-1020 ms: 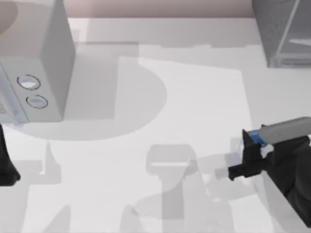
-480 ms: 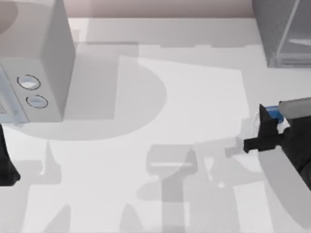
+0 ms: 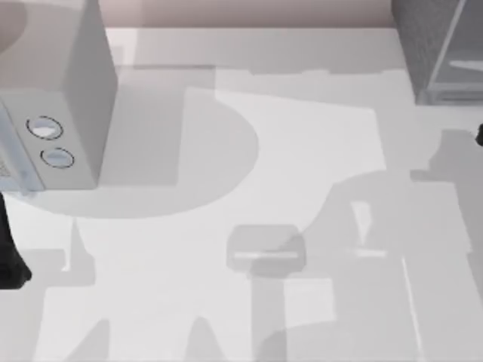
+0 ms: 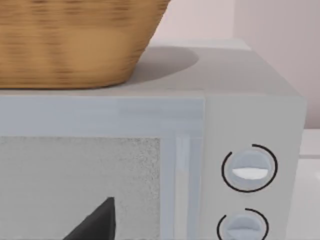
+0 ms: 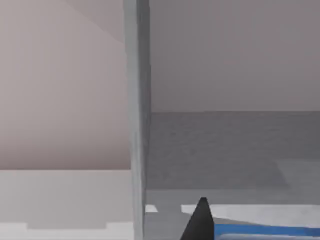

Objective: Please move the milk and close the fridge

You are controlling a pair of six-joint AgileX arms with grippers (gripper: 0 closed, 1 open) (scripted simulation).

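Near the fridge (image 5: 136, 125) at the table's far right corner, the right gripper (image 5: 200, 222) shows one dark fingertip beside a blue strip of the milk (image 5: 265, 231); whether it grips the carton I cannot tell. No print on the carton is readable. Wide bare table (image 3: 302, 151) lies between fridge and microwave (image 3: 68, 113), whose two dials carry no lettering. Left arm (image 3: 9, 256) sits parked at the left edge.

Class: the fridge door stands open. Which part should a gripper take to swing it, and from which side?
Likely the free upright edge of the door, from the table side in front of the fridge: it is a thin flat slab, no handle showing, so a two-finger grip can straddle it. The right gripper holds the milk; place that first.
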